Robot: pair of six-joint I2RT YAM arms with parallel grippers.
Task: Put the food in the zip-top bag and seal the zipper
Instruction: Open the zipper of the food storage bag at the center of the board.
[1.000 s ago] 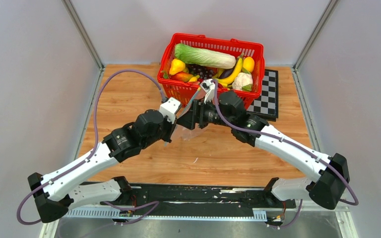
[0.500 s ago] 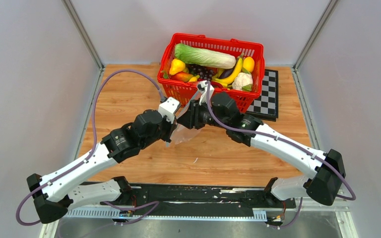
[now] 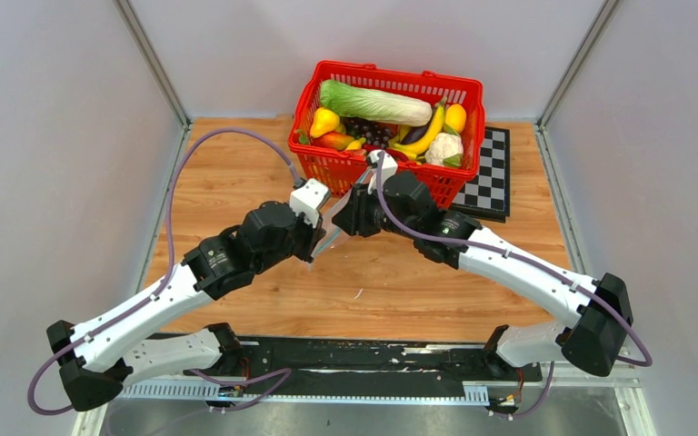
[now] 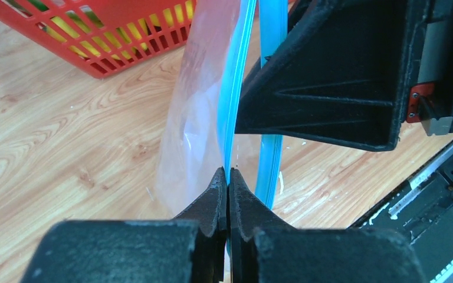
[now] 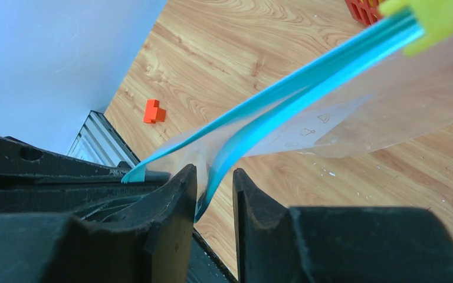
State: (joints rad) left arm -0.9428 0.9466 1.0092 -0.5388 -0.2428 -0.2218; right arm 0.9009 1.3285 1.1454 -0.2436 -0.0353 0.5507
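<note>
The clear zip-top bag (image 3: 328, 239) hangs between my two grippers above the table; it also shows in the left wrist view (image 4: 197, 118). My left gripper (image 4: 228, 172) is shut on one teal zipper (image 4: 231, 112) strip. My right gripper (image 5: 213, 174) is open, and the other teal strip (image 5: 253, 127) runs loose between its fingers. In the top view the two grippers (image 3: 316, 238) (image 3: 341, 221) nearly touch. The food lies in the red basket (image 3: 327, 168): a banana (image 3: 423, 136), a yellow pear (image 3: 324, 121) and a yellow round fruit (image 3: 455, 116). I see no food in the bag.
The basket also holds a long cabbage (image 3: 373, 102) and a cauliflower (image 3: 443, 148). A checkerboard (image 3: 489, 186) lies right of it. A small orange block (image 5: 153, 111) lies on the wood. A blurred yellow shape (image 5: 436, 17) sits at the right wrist view's top edge.
My right arm has moved left, closer to my left gripper. The bag between them now hangs narrower and more upright.
</note>
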